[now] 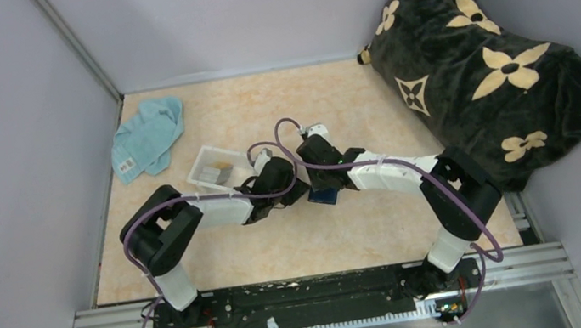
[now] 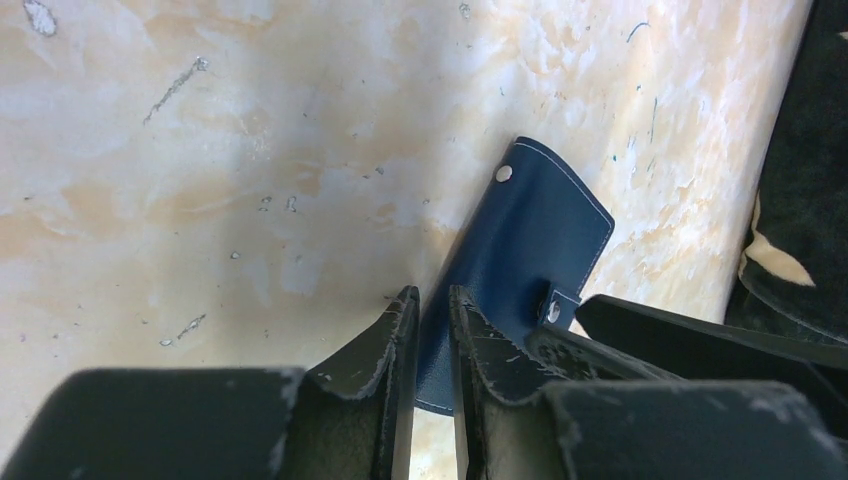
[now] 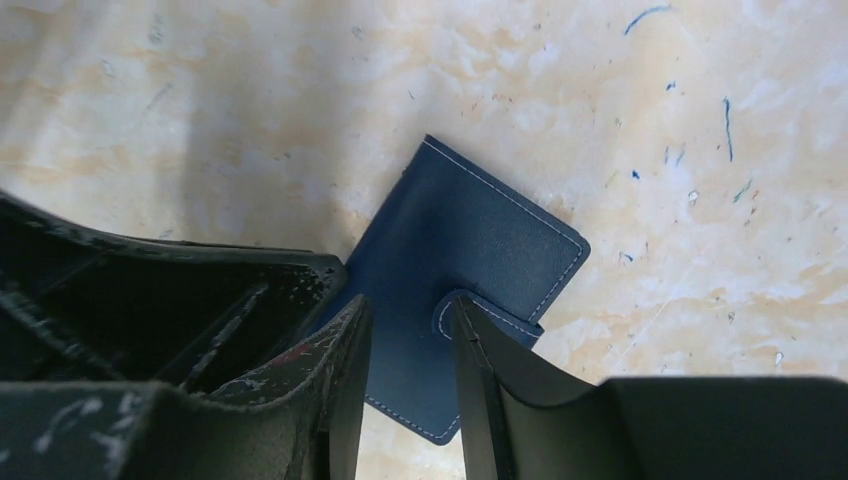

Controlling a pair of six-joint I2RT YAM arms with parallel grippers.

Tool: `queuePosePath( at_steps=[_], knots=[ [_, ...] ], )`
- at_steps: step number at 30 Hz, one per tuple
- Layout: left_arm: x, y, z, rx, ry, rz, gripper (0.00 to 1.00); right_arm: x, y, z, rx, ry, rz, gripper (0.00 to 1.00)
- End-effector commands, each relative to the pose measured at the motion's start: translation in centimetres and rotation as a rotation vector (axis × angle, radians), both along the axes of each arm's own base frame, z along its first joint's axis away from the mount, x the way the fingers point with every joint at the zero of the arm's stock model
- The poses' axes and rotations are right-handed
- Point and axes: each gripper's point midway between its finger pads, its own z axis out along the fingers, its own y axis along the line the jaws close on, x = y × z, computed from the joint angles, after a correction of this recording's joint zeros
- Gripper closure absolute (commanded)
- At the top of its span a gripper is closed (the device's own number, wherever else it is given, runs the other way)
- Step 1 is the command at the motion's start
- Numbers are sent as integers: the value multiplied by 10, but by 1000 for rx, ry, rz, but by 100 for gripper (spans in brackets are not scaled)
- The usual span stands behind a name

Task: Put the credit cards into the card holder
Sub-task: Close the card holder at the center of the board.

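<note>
**Card holder shut beneath both claws, cards waiting in the tray**

The step in hand looks like opening the card holder (image 3: 460, 230), ahead of any card. It seems to lie on the surface (image 2: 200, 150) directly beneath both claws, with its strap (image 3: 500, 320) closed over one edge.

The left claw (image 2: 432, 298) is narrow, its jaws almost together, and the holder's long edge shows through the slit. Whether they nip it I cannot tell. The right claw (image 3: 410, 305) stands about a quarter open beside the strap, with blue leather showing between the jaws, so it seems to grip nothing.

The next move probably calls for one claw to pin the holder while the other takes a fine pinch on the thin strap and pulls it free. The cover can then fold back to bare the slots.

Only the top view shows the credit cards (image 1: 216, 173), grey and orange, in a clear tray (image 1: 199, 161) to the left of the left claw. That view hides most of the holder under the claws. Only the left wrist view shows the metal stud (image 2: 504, 173) at the holder's far corner.
</note>
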Motion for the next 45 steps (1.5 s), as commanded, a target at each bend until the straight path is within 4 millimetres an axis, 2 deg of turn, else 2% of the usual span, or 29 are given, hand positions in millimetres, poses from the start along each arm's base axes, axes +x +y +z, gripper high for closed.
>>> queuePosePath(
  at_steps=[1,7,11,14,18,21,24,28,36,45],
  knots=[
    [-16,37,-48,195,97,2,75,13,15,41,69,-123,25,64],
    [-12,40,-40,211,73,3,75,31,9,72,44,-230,-8,64],
    [-14,41,-40,209,72,-6,75,32,-17,85,5,-279,-113,66],
    [-21,43,-45,193,87,-16,76,22,-40,72,2,-259,-196,76],
    [-31,46,-50,172,102,-22,77,5,-64,47,-5,-205,-273,99],
    [-35,47,-50,160,105,-26,78,-6,-71,22,-28,-141,-287,100],
    [-38,48,-51,161,108,-33,79,-16,-66,0,-11,-80,-265,100],
    [-41,45,-52,153,109,-52,80,-18,-60,-14,5,-51,-258,100],
    [-42,29,-56,146,110,-101,81,-12,-43,-25,39,-34,-226,100],
    [-44,26,-58,156,115,-108,81,-7,-35,-30,48,-31,-206,100]
  ],
)
